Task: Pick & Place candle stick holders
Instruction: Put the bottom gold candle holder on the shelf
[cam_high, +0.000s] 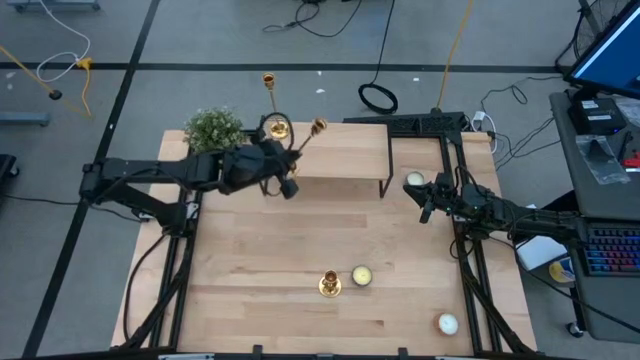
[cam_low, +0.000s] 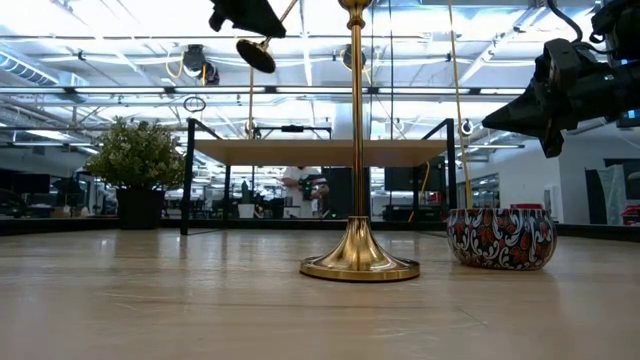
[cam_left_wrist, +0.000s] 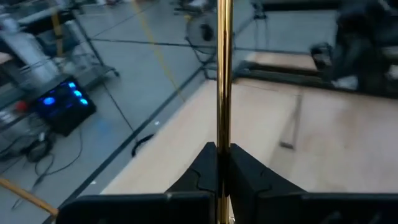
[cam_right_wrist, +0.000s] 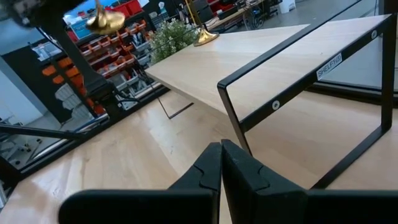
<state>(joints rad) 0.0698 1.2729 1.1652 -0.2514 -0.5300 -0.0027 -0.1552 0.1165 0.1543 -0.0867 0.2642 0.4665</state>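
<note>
My left gripper (cam_high: 288, 170) is shut on a gold candlestick (cam_high: 306, 142), held in the air over the left part of the wooden shelf (cam_high: 340, 150). Its cup end (cam_high: 318, 126) points up and to the far right. Its round base (cam_low: 255, 55) hangs lower. A taller candlestick (cam_high: 277, 127) stands on its base on the shelf's far left. A third candlestick (cam_high: 330, 285) stands on its base on the table near the front centre; it also shows in the low view (cam_low: 358, 262). My right gripper (cam_high: 427, 210) is shut and empty, in the air at the table's right side. My left gripper pinches the candlestick's thin stem (cam_left_wrist: 221, 134) between its two fingers (cam_left_wrist: 202, 165), partway along it. The fingers lie across the stem. The candlestick is lifted clear and tilted, base end down to the left and cup end up to the right.
A potted plant (cam_high: 213, 128) stands at the far left. The shelf has a black metal frame (cam_right_wrist: 298, 93). A patterned candle tin (cam_low: 500, 238) sits beside the front candlestick. Other candles sit by my right gripper (cam_high: 414, 180) and at the near right (cam_high: 447, 323).
</note>
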